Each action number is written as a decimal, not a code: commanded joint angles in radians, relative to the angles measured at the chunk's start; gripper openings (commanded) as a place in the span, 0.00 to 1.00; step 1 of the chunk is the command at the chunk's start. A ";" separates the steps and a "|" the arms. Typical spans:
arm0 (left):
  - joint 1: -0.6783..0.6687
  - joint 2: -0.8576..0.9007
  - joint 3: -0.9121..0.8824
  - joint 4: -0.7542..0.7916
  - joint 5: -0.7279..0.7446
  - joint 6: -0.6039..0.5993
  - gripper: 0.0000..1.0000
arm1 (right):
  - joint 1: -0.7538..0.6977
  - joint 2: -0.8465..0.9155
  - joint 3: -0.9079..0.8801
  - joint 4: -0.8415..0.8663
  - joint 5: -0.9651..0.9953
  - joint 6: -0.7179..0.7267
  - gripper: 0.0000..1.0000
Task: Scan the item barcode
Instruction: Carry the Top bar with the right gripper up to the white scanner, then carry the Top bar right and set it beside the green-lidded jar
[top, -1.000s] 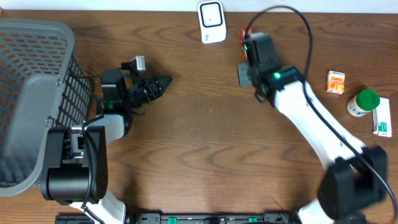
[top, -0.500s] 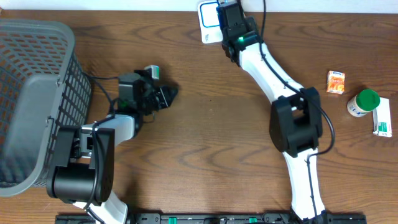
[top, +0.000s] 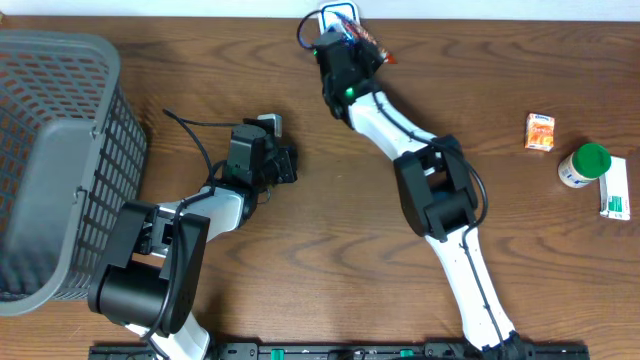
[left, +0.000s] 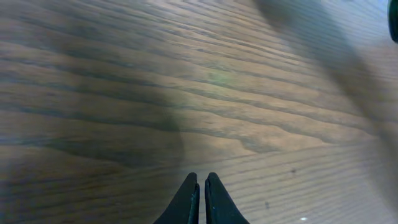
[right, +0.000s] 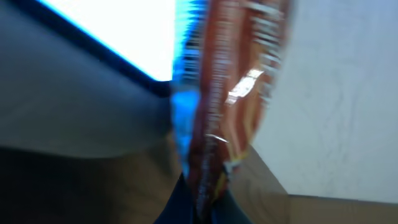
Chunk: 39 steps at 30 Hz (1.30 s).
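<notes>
**Orange packet held at the scanner**

We see the right gripper reached out to the far edge of the brown wooden table, pinching a shiny orange-red foil packet. In the right wrist view the packet stands on edge between the dark fingertips, which are closed on its lower edge. It sits just beside the white box-shaped barcode scanner, whose bright, blue-edged face fills the upper left of that view. The view is too blurred for us to tell whether packet and scanner touch, or where the barcode is.

The left gripper is left of the table's middle with its fingers pressed together and nothing between them. From the left wrist we see its two black tips meeting above bare wood grain.

A grey plastic mesh basket stands at the left edge. Near the right edge are a small orange carton, a white bottle with a green cap and a white-and-green box just beside the bottle.
</notes>
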 joint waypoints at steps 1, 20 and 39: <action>0.001 0.002 0.008 -0.002 -0.050 0.024 0.08 | -0.002 -0.008 0.016 -0.008 0.026 -0.046 0.01; 0.001 -0.006 0.008 -0.010 -0.111 0.024 0.11 | -0.040 -0.475 0.016 -0.505 -0.073 0.274 0.01; -0.030 -0.054 0.008 -0.051 -0.104 -0.012 0.15 | -0.835 -0.644 -0.185 -0.958 -0.410 0.773 0.01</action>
